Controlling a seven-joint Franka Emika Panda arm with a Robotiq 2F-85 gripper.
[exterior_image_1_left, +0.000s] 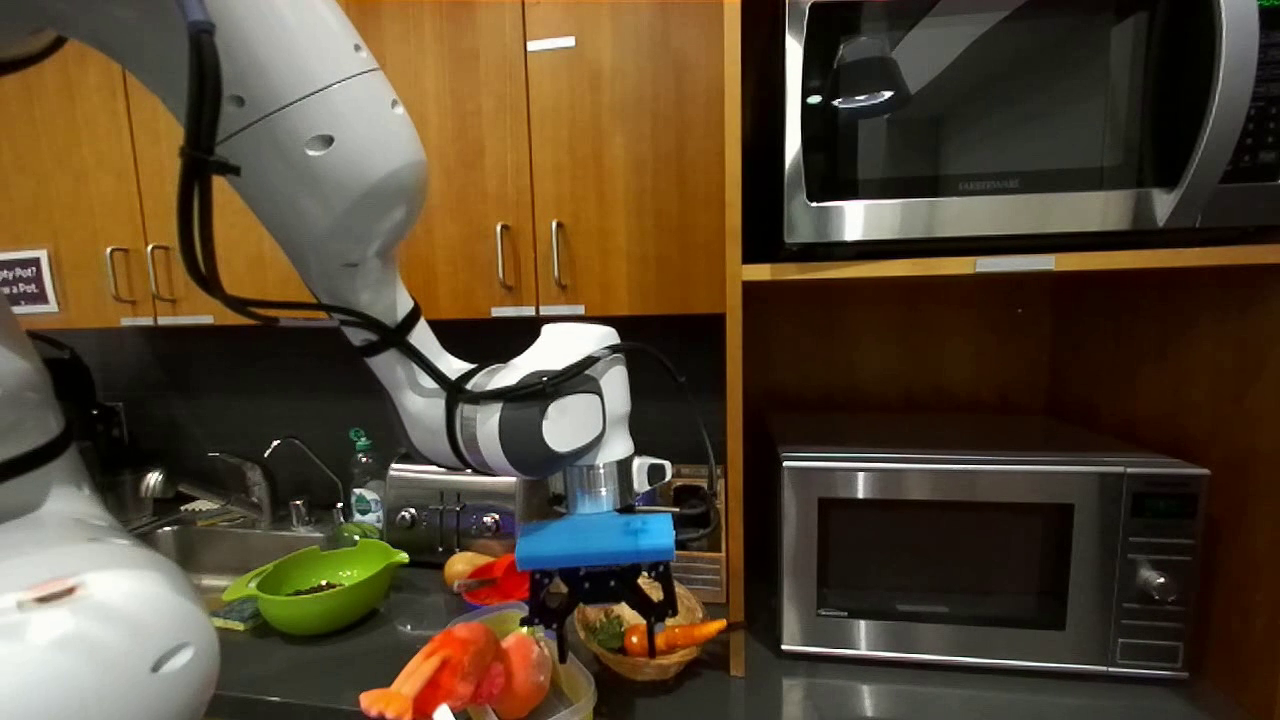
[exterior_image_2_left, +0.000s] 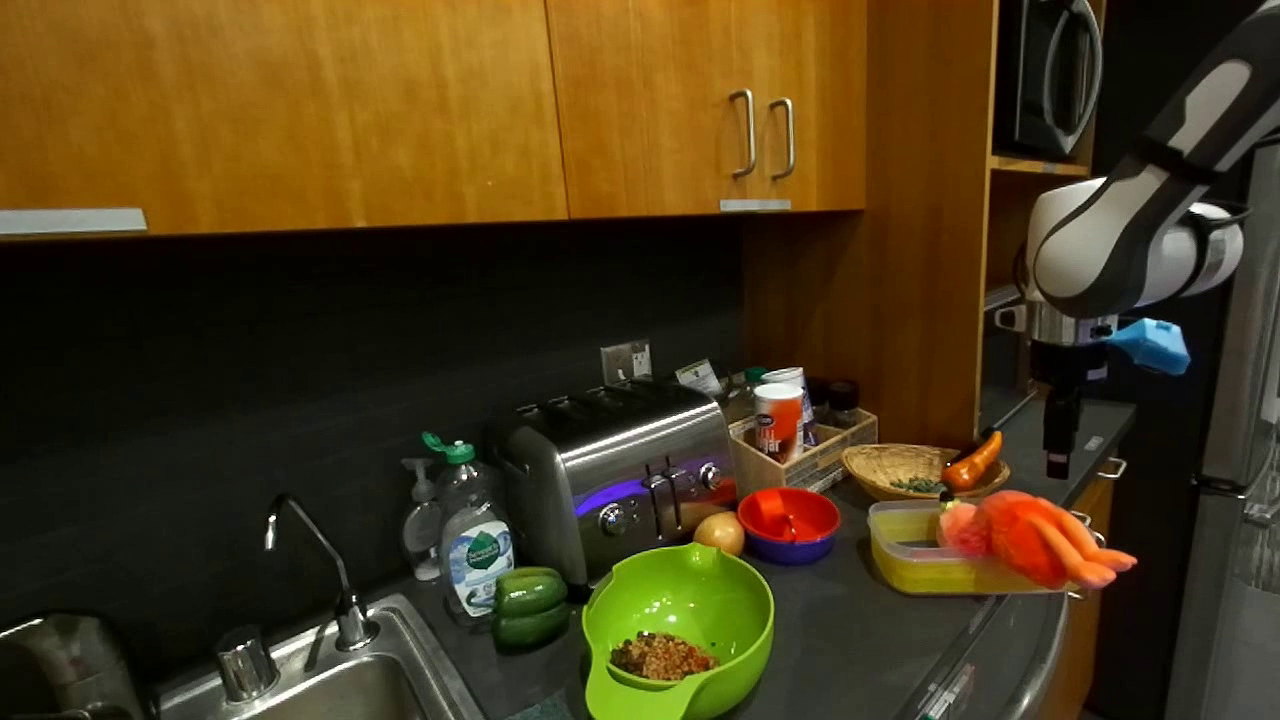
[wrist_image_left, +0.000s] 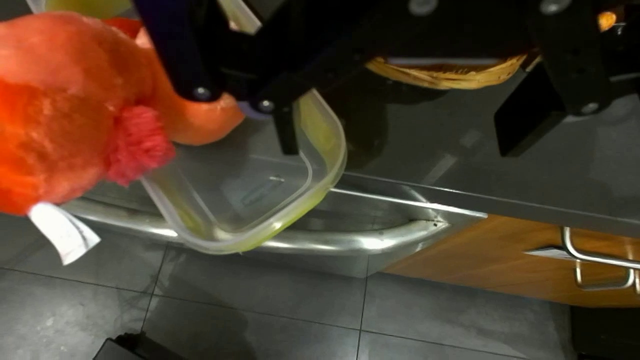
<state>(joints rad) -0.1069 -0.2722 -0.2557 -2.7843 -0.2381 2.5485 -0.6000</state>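
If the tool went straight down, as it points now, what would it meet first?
The tool would probably meet the translucent plastic container first, under one finger; the other finger seems to be above the dark countertop. The exact depth is unclear.

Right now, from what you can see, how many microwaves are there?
2. In an exterior view, a Farberware microwave sits on the wooden shelf, and a stainless-steel microwave stands on the counter below. Others could be hidden out of view.
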